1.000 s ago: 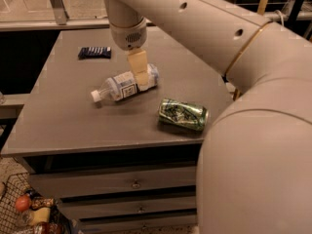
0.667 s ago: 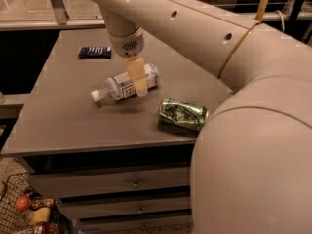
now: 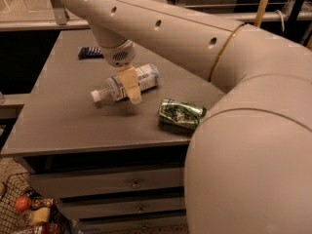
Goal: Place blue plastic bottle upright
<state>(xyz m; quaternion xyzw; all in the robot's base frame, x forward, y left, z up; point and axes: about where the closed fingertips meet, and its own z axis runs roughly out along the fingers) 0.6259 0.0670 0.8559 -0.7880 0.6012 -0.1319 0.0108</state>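
The blue plastic bottle [image 3: 146,77] lies on its side on the grey table [image 3: 68,126], near the middle. Its white cap [image 3: 96,96] points to the front left. It is clear, with a pale blue-and-white label. My gripper [image 3: 130,87] reaches down from the big beige arm [image 3: 170,28] and sits across the bottle's middle, its tan tip down near the table top in front of the bottle. The part of the gripper behind the bottle is hidden.
A green-patterned can [image 3: 182,113] lies on its side to the right of the bottle, near the table's front edge. A small flat dark blue packet [image 3: 90,52] lies at the back left. Drawers [image 3: 131,184] are below the table, and a basket of items [image 3: 29,213] stands at the lower left.
My gripper has moved left and down, from the bottle's right end to across its middle. The bottle, can and packet have stayed in place.
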